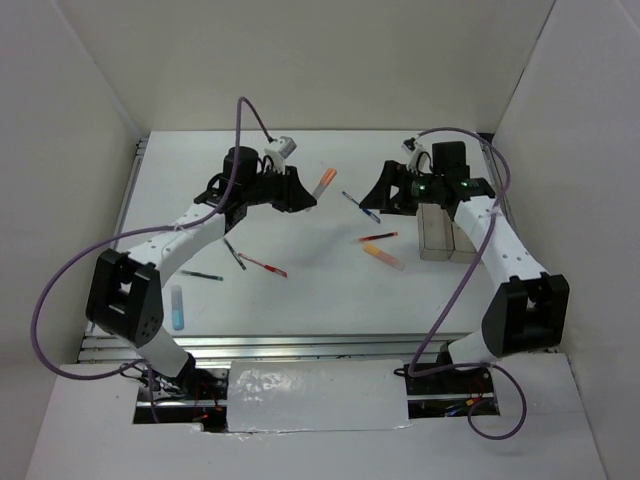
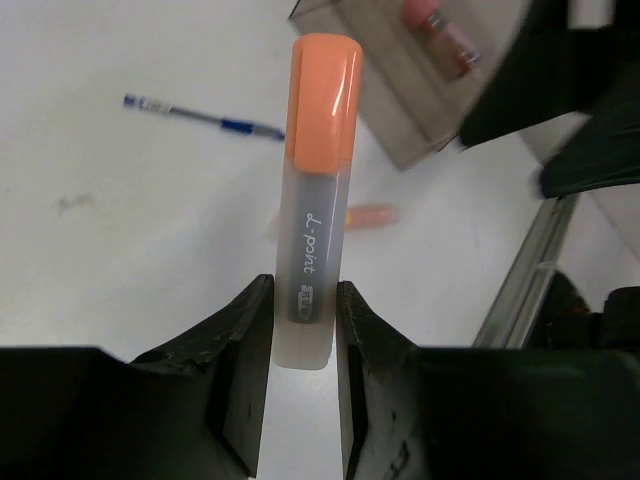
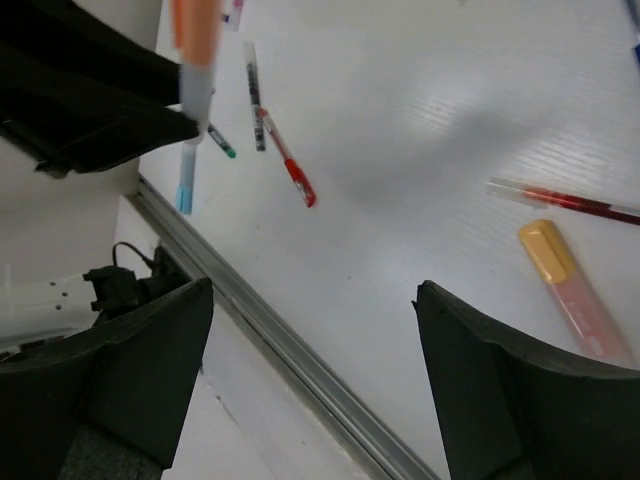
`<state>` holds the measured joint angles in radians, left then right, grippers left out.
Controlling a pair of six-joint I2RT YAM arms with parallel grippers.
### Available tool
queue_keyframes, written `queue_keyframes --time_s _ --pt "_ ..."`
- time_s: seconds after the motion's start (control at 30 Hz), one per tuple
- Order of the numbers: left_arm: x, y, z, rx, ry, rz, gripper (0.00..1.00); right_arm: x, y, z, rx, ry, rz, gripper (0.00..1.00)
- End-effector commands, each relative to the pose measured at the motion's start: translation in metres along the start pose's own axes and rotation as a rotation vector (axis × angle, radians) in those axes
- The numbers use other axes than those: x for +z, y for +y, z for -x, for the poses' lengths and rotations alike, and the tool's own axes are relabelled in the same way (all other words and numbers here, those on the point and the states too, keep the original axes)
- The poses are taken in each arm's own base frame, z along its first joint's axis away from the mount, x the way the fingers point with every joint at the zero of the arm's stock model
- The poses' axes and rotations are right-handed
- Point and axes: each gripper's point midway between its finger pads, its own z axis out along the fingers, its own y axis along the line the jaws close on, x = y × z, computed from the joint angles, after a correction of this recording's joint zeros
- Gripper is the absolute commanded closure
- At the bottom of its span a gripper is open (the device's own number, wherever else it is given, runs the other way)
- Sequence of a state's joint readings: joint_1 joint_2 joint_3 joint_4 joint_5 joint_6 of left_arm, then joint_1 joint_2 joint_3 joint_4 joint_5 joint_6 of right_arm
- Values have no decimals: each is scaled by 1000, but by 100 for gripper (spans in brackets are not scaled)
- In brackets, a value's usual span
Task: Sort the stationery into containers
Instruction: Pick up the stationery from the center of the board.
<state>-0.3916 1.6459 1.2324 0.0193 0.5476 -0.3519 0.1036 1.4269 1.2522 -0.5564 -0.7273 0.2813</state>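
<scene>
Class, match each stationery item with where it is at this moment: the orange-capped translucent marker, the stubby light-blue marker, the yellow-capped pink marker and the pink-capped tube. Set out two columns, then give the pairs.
Items
1. orange-capped translucent marker
2. stubby light-blue marker
3. yellow-capped pink marker
4. pink-capped tube

Places
a. inside a clear plastic bin
b. lying beside a thin red pen
c. clamped in the left gripper
d. lying alone at the near left of the white table

Pairs: 1-c, 2-d, 3-b, 4-a
</scene>
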Motion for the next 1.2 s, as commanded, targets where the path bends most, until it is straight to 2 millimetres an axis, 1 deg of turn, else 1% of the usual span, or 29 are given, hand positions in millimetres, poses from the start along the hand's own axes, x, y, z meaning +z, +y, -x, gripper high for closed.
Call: queue_keyframes --time_s 0.0,0.03,0.1,0.23,0.37,0.4,0.6,0.7,0.73,0.83,0.87,0.9,0.93,0.97,1.0,1.03,1.07,1.1,1.13,1.17 --pt "-6 -38 24 -35 -93 -87 98 14 36 26 -12 -28 112 11" --pt "-6 -37 27 -41 -110 -61 99 20 43 25 -18 -14 128 10" --pt "-2 -35 28 -86 -110 -57 100 31 50 30 -28 -3 145 10" --pt "6 -34 30 -151 -109 -64 100 50 56 37 -22 20 160 9" --pt "12 -37 23 -161 -87 -73 100 58 60 39 -28 15 174 9" --pt "14 -35 21 -167 -85 -70 100 60 62 41 -35 4 181 9" --pt "15 -38 16 -176 -78 -84 100 86 56 37 -17 35 130 12" --pt "15 -39 16 -178 -78 -83 100 98 52 36 10 52 122 16" --pt "15 -40 17 -178 -77 -84 100 99 54 39 4 46 123 18" --pt "16 -42 15 -175 -72 -84 100 109 54 38 -9 52 105 32" --pt "16 -43 15 -175 -70 -88 98 110 54 37 -7 53 104 43" --pt "16 -44 15 -174 -68 -87 97 111 53 38 -12 50 99 48" --pt "16 -43 14 -173 -68 -85 95 111 54 38 -20 47 98 58" --pt "16 -43 13 -174 -62 -82 86 110 52 38 -20 45 87 62" --pt "16 -43 12 -174 -58 -85 79 108 49 40 -29 36 79 70" --pt "16 -43 12 -170 -54 -85 69 106 47 41 -32 33 77 74" --pt "15 -41 8 -169 -38 -76 50 102 44 43 -33 25 71 77" --pt "14 -39 10 -164 -42 -61 42 97 42 44 -33 19 70 81" --pt "14 -37 10 -163 -41 -45 21 88 31 52 -35 -4 56 88" --pt "11 -34 10 -152 -30 -25 15 77 26 56 -40 -20 41 92"
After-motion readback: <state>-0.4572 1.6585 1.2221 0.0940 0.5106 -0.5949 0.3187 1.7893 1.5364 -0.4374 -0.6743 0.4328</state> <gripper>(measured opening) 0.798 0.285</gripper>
